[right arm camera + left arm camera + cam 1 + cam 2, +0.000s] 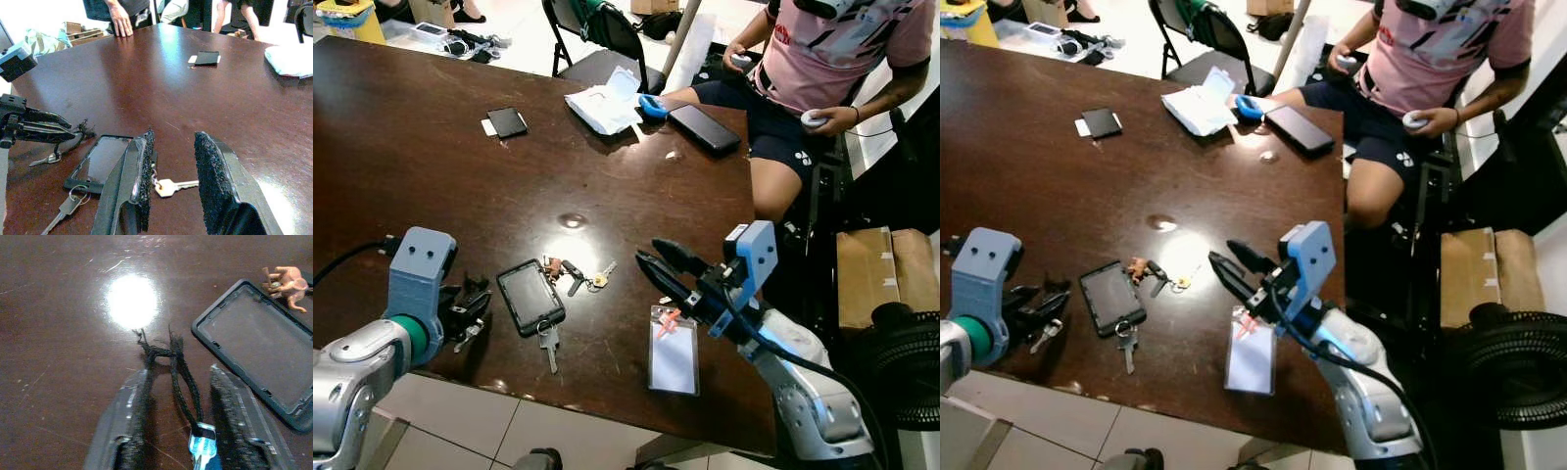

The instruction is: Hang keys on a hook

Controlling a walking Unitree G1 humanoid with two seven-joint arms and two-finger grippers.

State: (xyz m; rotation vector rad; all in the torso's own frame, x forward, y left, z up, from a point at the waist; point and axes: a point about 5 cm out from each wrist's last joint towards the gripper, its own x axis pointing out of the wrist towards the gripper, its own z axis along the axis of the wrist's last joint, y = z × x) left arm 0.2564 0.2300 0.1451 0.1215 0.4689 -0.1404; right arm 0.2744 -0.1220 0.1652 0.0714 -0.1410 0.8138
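Dark brown tabletop (pixel 431 157), glare spot mid-surface. Key bunch (pixel 576 274) lying flat near the front edge, just right of a black phone case (pixel 530 296); one more key (pixel 549 345) at the case's near end. Right pincer (pixel 658 264) hovering low beside the bunch — fingers apart, nothing between them. Left pincer (pixel 470 305) low at the case's left, fingers apart, black cord loop (pixel 178 367) and blue-tagged key (pixel 203 450) lying between them. Badge holder (pixel 674 351) on the tabletop under the right arm. Seated person (pixel 822 59) at the far right corner.

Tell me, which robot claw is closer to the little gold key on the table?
Right. The right gripper hovers open just beside the gold key, which shows between its fingers in the right wrist view. The left gripper is farther off, beyond the black phone case.
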